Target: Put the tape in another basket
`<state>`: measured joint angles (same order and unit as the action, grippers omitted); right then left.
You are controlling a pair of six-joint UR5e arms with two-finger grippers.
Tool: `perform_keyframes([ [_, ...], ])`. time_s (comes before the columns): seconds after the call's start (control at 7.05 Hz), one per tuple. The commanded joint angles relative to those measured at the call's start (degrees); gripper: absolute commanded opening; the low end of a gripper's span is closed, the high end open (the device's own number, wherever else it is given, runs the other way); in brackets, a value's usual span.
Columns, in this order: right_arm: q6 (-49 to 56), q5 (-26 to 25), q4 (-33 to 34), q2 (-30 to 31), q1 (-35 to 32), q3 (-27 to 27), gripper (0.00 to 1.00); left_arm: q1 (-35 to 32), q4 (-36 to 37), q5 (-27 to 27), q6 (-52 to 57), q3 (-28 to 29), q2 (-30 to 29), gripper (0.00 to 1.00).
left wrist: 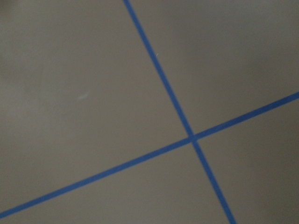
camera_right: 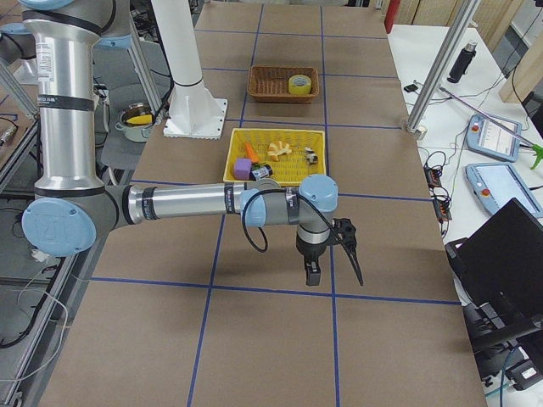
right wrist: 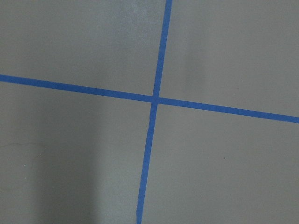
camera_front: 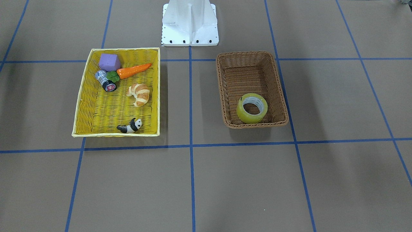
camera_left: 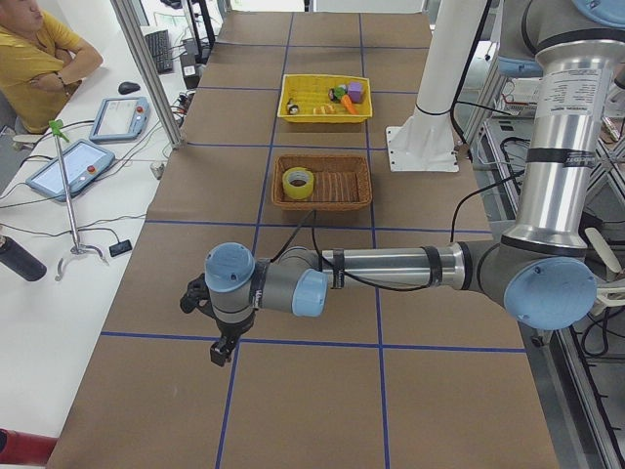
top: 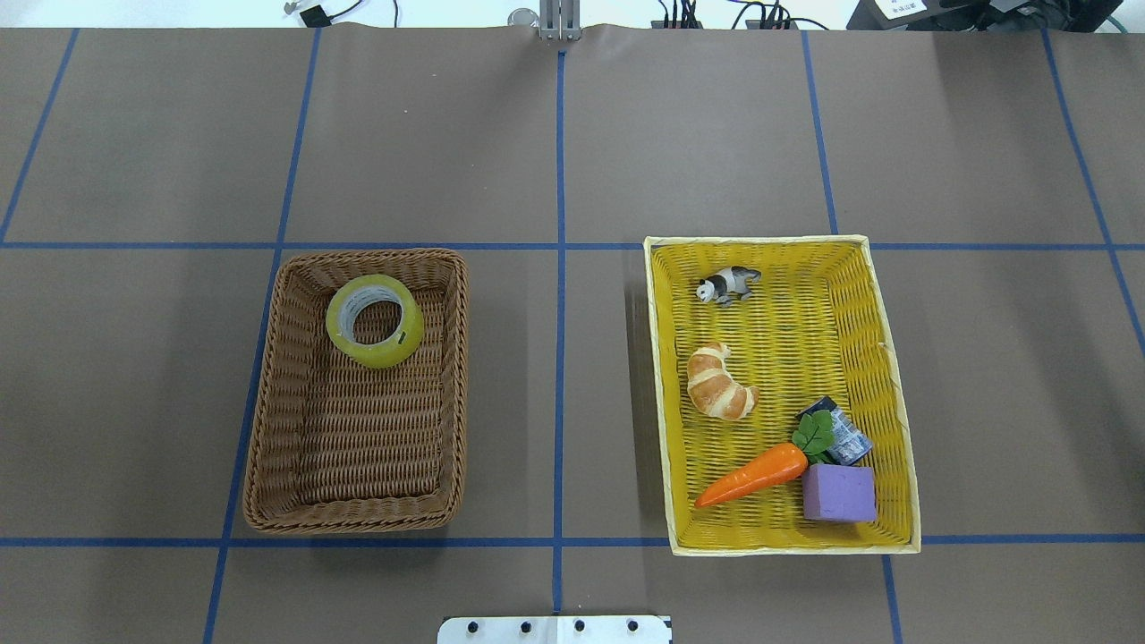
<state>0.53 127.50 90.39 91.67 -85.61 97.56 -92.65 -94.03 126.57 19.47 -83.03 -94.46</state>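
The tape (camera_front: 252,108), a yellowish roll with a white core, lies flat inside the brown wicker basket (camera_front: 220,87), at the end far from the robot base. It also shows in the overhead view (top: 375,320) and both side views (camera_left: 298,183) (camera_right: 299,84). The left gripper (camera_left: 220,344) hangs over bare table far from both baskets, toward the table's left end. The right gripper (camera_right: 333,273) hangs over bare table past the yellow basket, toward the right end. I cannot tell whether either is open or shut. Both wrist views show only table and blue lines.
The bright yellow basket (top: 899,402) holds a toy croissant (top: 720,382), a carrot (top: 754,474), a purple block (top: 838,493), a panda figure (top: 729,284) and a small silver-and-black cylinder (top: 843,436). The white robot base (camera_front: 190,24) stands between the baskets. An operator (camera_left: 34,54) sits by the table.
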Motion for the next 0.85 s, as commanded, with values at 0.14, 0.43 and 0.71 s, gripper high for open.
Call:
perform_keyframes([
  [0.14, -0.3, -0.1, 0.0, 0.1, 0.0, 0.0, 1.00, -0.3, 8.0, -0.4, -0.4, -3.6, 1.8, 0.99],
  [0.43, -0.4, -0.1, 0.0, 0.1, 0.0, 0.0, 1.00, -0.2, 7.6, 3.3, -16.9, -6.3, 1.8, 0.99],
  [0.71, -0.4, -0.2, 0.0, 0.2, 0.0, 0.0, 1.00, -0.2, 7.2, 3.4, -17.1, -5.9, 1.8, 0.99],
])
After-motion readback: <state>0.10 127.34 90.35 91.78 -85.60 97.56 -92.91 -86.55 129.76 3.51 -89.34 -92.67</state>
